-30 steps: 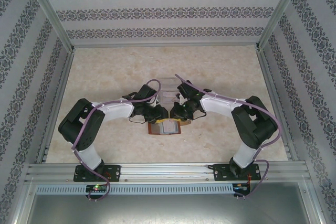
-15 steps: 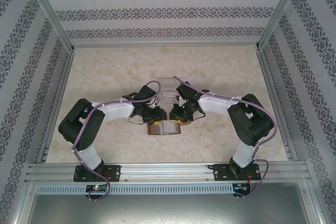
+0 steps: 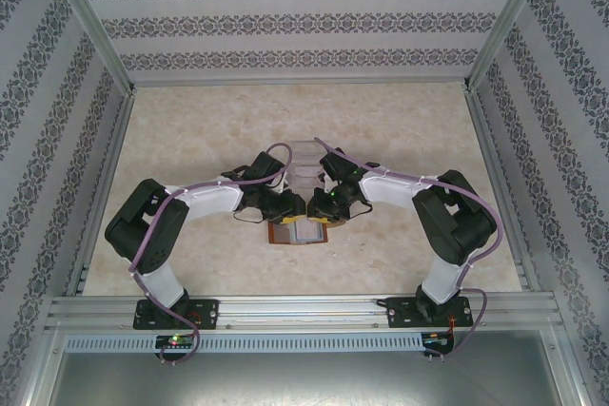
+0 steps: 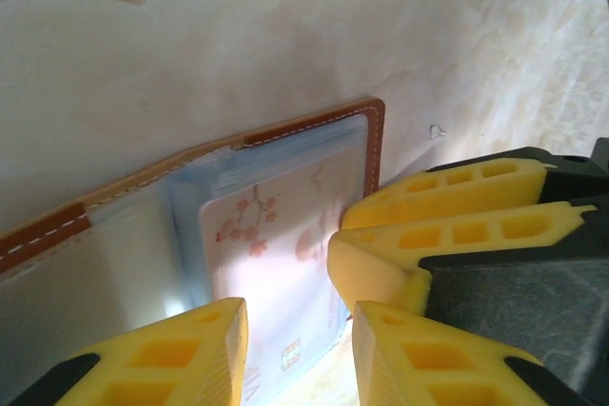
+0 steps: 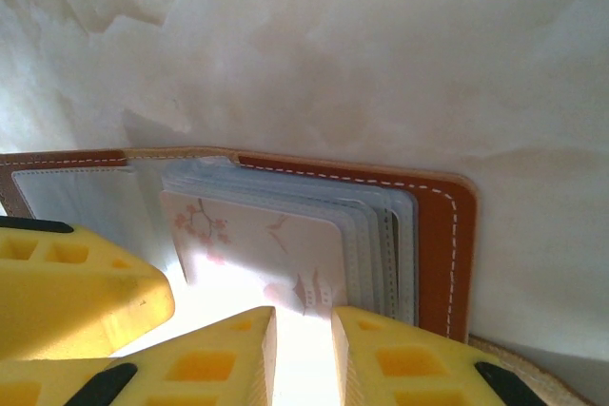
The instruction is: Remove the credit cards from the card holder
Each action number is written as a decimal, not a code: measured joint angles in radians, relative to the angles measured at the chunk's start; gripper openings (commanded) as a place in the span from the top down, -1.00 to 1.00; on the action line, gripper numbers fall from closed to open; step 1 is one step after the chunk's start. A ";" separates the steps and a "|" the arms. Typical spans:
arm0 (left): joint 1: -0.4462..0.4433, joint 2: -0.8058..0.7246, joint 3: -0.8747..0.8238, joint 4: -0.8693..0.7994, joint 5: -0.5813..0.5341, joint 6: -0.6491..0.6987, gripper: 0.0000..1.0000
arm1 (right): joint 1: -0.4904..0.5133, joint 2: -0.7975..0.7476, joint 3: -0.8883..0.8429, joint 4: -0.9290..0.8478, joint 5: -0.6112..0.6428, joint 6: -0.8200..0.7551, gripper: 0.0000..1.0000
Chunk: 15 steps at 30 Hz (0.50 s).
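Note:
The brown leather card holder (image 3: pixel 283 236) lies open on the table between both arms, its stitched edge (image 4: pixel 314 125) and grey-blue pockets (image 5: pixel 381 235) close up in the wrist views. A whitish-pink credit card (image 4: pixel 276 235) printed with blossoms sits inside a clear pocket (image 5: pixel 257 244). My left gripper (image 3: pixel 284 208) hovers low over the holder's left half, its jaws (image 4: pixel 300 358) apart with the card seen through the gap. My right gripper (image 3: pixel 322 208) sits over the right half, jaws (image 5: pixel 303 358) narrowly apart just at the card's near edge, pinching nothing. The two grippers nearly touch.
A clear plastic box (image 3: pixel 303 164) stands just behind the holder, between the two wrists. The right gripper's yellow fingers (image 4: pixel 438 221) crowd the left wrist view, and a left finger (image 5: pixel 76 292) shows in the right wrist view. Patterned walls enclose the marbled table (image 3: pixel 190 130).
The right elbow has drawn in slightly to the left, the gripper staying over the holder. The left gripper has hardly moved. The holder has stayed in place.

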 measured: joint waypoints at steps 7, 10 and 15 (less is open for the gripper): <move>0.000 0.008 0.000 0.003 0.009 -0.006 0.31 | 0.000 0.000 0.000 -0.002 0.000 0.000 0.50; 0.000 0.011 0.000 0.004 0.015 -0.006 0.31 | 0.000 0.000 0.000 -0.005 0.000 -0.001 0.50; 0.000 0.039 0.000 0.004 0.023 -0.006 0.31 | 0.000 0.001 0.000 -0.007 0.001 -0.004 0.50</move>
